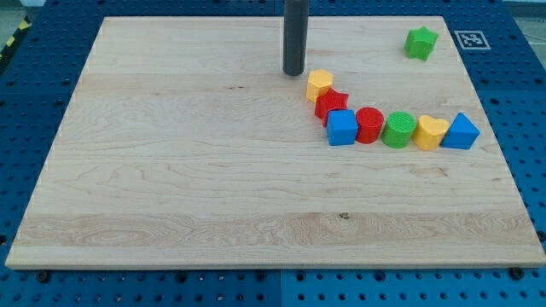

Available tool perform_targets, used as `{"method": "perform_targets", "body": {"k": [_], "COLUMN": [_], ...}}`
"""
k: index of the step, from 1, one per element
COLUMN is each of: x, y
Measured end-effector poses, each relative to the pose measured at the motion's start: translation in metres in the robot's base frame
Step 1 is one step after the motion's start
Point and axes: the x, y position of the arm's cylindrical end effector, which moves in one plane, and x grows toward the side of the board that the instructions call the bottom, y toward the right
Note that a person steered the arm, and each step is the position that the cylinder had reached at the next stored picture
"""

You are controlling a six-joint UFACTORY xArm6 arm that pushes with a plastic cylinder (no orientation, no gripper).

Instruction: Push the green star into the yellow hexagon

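The green star lies near the view's top right corner of the wooden board. The yellow hexagon lies at the upper left end of a curved row of blocks. My tip rests on the board just left of and slightly above the yellow hexagon, a small gap apart. The green star is far to the right of my tip.
The row runs rightward from the hexagon: a red star, a blue cube, a red cylinder, a green cylinder, a yellow heart, a blue triangle. A marker tag sits off the board's top right.
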Motion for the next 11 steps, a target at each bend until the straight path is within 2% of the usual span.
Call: {"method": "perform_targets", "body": {"k": [3,4,5,6,7,8,9,11], "x": [0.002,-0.030,-0.028,-0.002,-0.011,-0.054,-0.064,-0.032], "y": [0.017,0.029,0.115,0.212,0.292,0.309,0.262,0.117]}}
